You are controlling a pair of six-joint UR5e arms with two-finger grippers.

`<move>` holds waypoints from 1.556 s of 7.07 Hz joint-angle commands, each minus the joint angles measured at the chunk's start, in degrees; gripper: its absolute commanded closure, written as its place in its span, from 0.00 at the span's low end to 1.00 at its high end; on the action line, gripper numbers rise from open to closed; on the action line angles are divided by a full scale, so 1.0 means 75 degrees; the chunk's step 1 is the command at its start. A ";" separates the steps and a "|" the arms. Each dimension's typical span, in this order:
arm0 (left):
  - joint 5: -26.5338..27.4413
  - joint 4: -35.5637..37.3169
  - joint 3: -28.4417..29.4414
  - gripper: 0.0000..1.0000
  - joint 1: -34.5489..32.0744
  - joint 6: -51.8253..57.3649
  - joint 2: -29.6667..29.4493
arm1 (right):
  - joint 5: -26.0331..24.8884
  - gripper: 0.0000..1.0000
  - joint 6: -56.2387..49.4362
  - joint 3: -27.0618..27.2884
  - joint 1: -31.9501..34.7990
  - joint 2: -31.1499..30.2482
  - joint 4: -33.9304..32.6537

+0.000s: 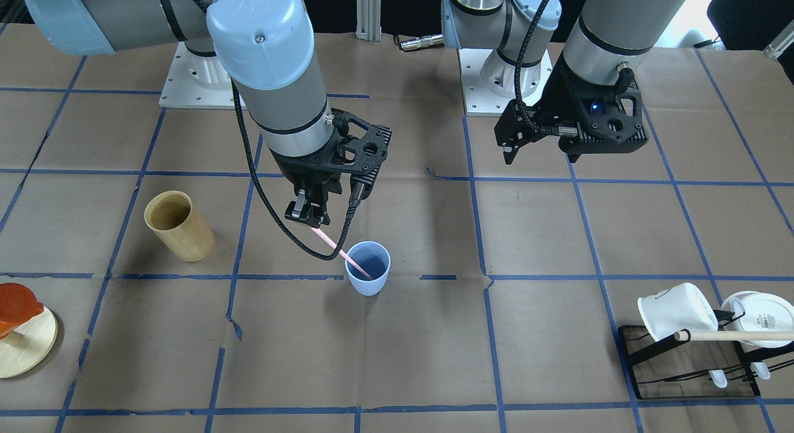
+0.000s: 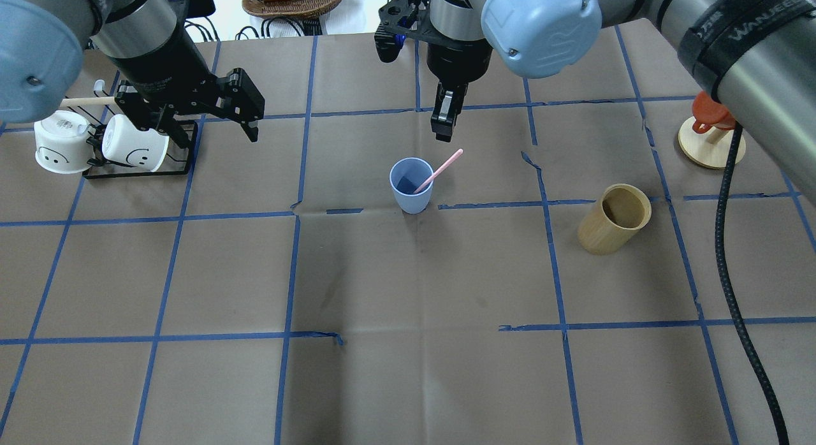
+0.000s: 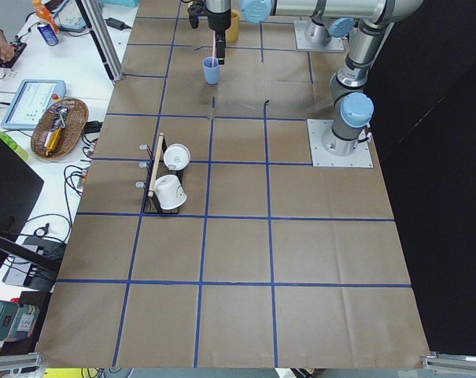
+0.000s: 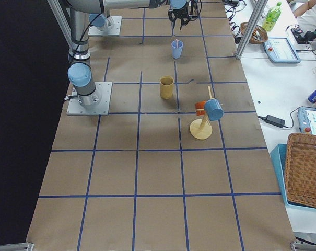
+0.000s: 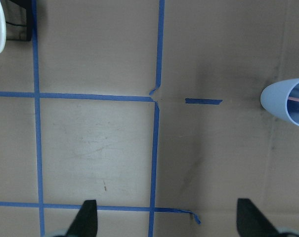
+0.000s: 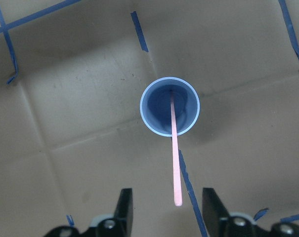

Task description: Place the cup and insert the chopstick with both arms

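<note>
The light blue cup (image 1: 368, 268) stands upright near the table's middle and also shows in the overhead view (image 2: 412, 185). The pale pink chopstick (image 1: 340, 253) leans in it, lower end inside, upper end over the rim toward my right gripper. In the right wrist view the chopstick (image 6: 175, 158) ends between the fingers and touches neither. My right gripper (image 2: 442, 134) is open just above the stick's top end; it also shows in the right wrist view (image 6: 167, 205). My left gripper (image 2: 201, 126) is wide open and empty, high over the table by the mug rack; the left wrist view (image 5: 169, 217) shows its fingertips.
A tan wooden cylinder (image 2: 614, 218) stands to the cup's right in the overhead view. A black rack (image 2: 137, 171) holds two white mugs (image 2: 64, 142) and a beige rod (image 1: 732, 335) at the left. A round wooden stand (image 2: 711, 145) with an orange piece is at the far right.
</note>
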 commanded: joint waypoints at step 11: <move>0.0012 0.0000 -0.0019 0.00 0.0000 0.0000 0.0000 | -0.0411 0.00 0.6692 0.1962 -0.2449 -0.2471 -0.0423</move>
